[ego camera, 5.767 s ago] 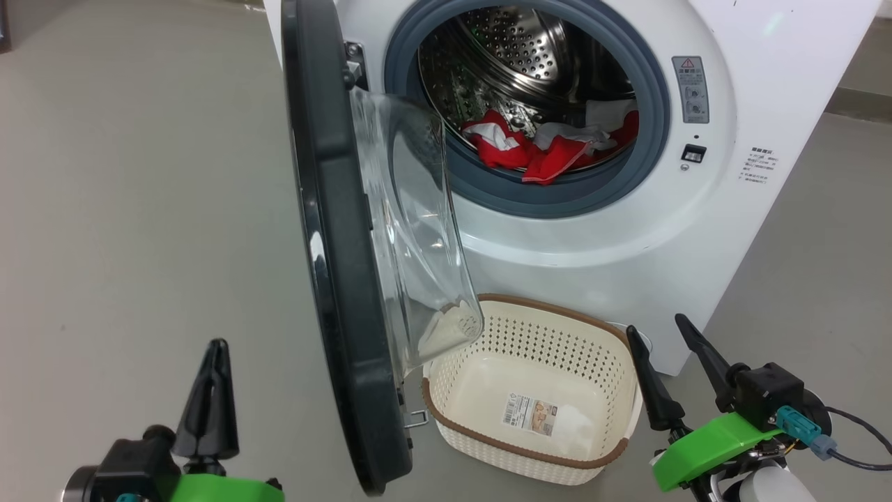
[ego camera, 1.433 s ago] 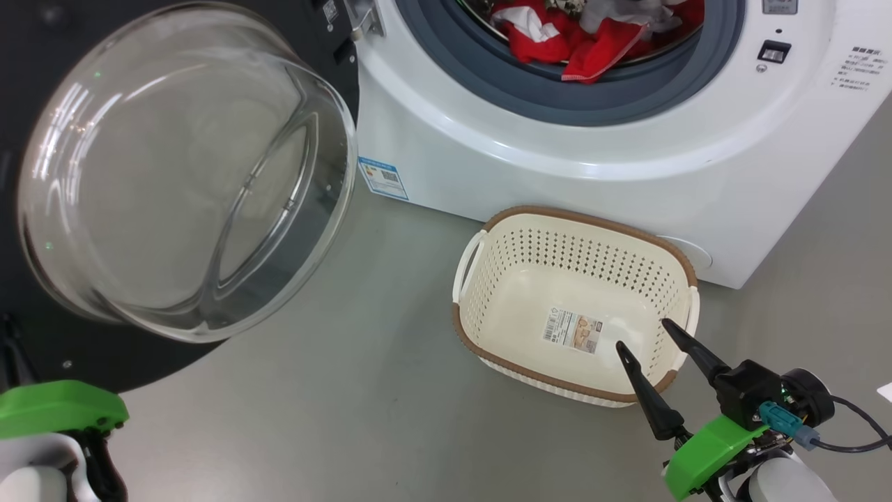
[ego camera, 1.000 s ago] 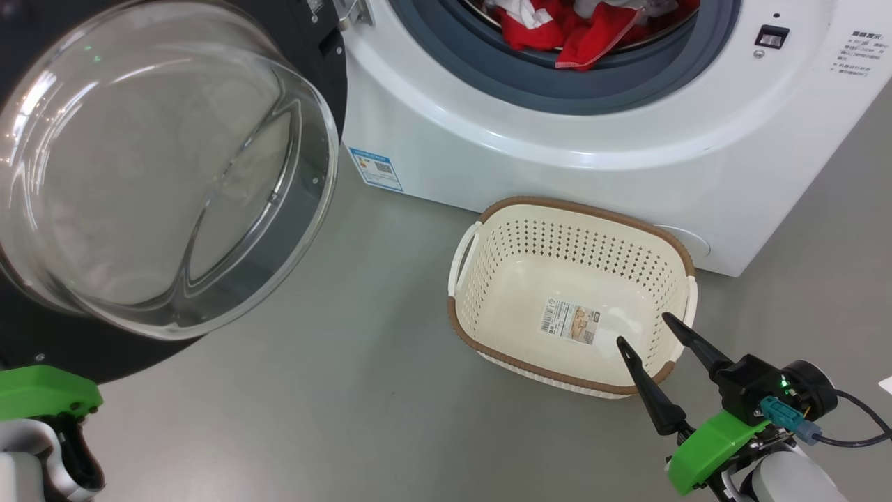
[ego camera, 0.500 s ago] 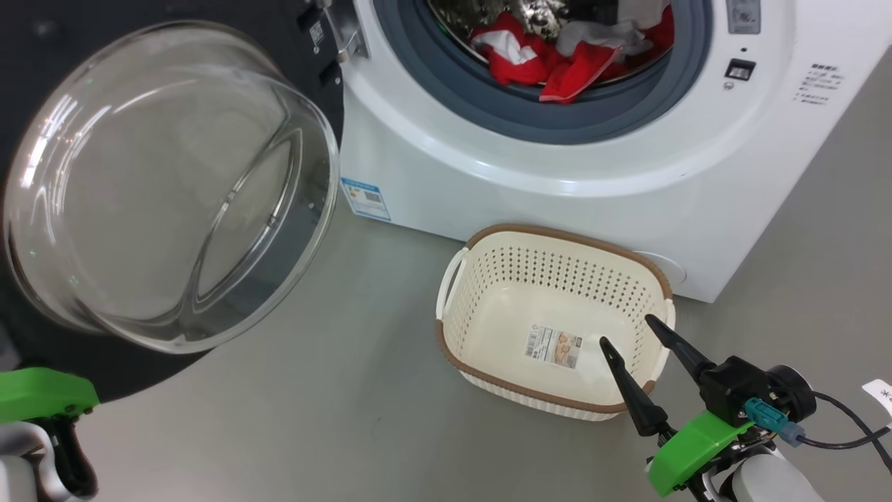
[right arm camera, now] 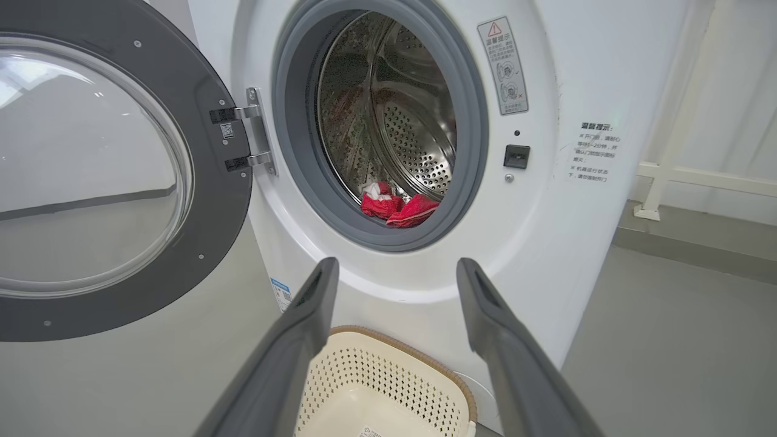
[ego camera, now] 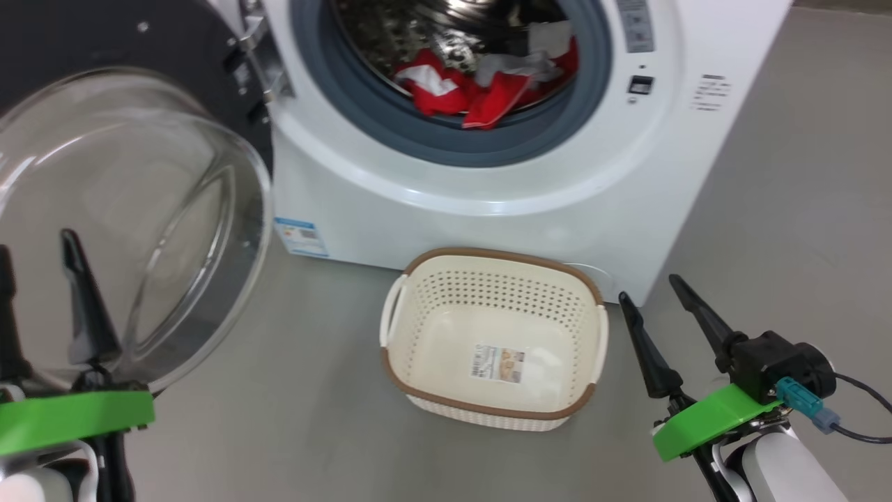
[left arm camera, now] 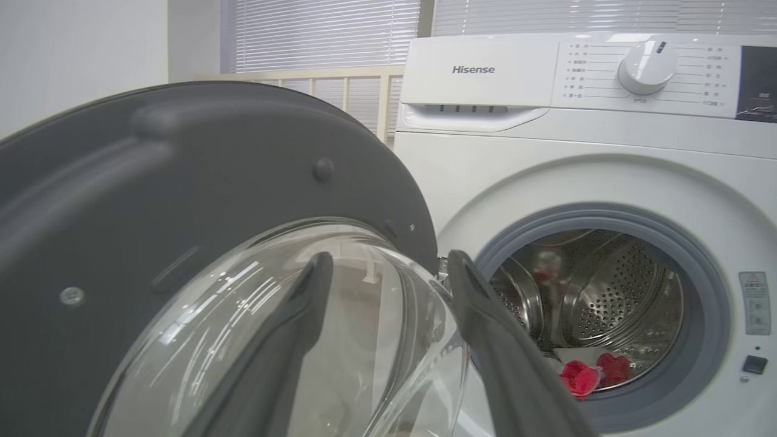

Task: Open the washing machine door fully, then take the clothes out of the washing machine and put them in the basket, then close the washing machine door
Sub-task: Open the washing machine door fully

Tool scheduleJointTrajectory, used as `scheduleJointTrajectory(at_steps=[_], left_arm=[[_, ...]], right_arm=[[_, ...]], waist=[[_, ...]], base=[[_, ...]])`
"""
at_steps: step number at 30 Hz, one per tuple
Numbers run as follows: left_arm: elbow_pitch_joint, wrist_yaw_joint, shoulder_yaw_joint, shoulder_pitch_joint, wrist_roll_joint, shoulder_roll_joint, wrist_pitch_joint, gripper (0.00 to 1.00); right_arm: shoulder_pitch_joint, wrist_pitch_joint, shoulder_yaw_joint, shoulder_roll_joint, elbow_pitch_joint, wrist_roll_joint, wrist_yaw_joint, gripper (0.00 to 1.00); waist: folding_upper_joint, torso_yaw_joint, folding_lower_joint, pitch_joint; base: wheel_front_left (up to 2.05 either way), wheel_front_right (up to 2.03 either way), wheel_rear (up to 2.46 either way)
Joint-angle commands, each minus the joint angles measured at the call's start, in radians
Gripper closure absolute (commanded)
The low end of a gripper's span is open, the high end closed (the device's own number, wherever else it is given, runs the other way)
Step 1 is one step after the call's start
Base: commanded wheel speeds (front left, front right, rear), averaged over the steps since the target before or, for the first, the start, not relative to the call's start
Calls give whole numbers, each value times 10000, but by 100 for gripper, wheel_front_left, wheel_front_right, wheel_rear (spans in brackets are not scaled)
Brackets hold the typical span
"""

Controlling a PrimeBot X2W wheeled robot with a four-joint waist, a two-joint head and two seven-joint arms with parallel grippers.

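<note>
1. The right gripper [ego camera: 648, 287] hangs low over the grey floor [ego camera: 313, 418], its two dark fingers spread apart with nothing between them.
2. The basket [ego camera: 496, 253] sits on the floor just to that gripper's left, close against the foot of the washing machine [ego camera: 488, 202], with a paper label [ego camera: 498, 362] on its bottom.
3. The clothes [ego camera: 481, 97], red and white, lie at the front lip of the steel drum [right arm camera: 419, 145], ahead of and above the right gripper, beyond the basket.
4. The left gripper [left arm camera: 390, 258] is also spread and holds nothing.
5. The washing machine door [right arm camera: 215, 182] stands swung wide, its glass bowl directly ahead of the left gripper's fingers; whether they touch it cannot be told.
</note>
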Motion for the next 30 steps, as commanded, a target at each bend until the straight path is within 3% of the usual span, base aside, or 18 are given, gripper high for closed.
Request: scheduleJointTrajectory(at_steps=[1,8,15,21,30], left_arm=[[-464,-80,202,40,-44,259,70,0],[-1213,-584,-441,477,-310,99,245,0],[-1056,-927,-1035,1074,-625,-47,48,0],[-550,-995,-1485,1905,-182,-98,-121,0],[295,-881,-1646,2426,174,-198,-179,0]], right_arm=[[-16,-92,98,48,-356,-115,63,0],[148,-92,-368,269,-973,-274,63,0],[466,-92,-778,339,-1298,-418,63,0],[796,-92,-985,378,-1478,-459,63,0],[1195,-92,-1049,93,-1693,-237,63,0]], waist=[[0,-595,0,-277],[0,-1625,0,-530],[0,-2544,0,-814],[0,-3248,0,-1098],[0,-3579,0,-1335]], base=[[0,0,0],[0,0,0],[0,0,0],[0,0,0],[0,0,0]])
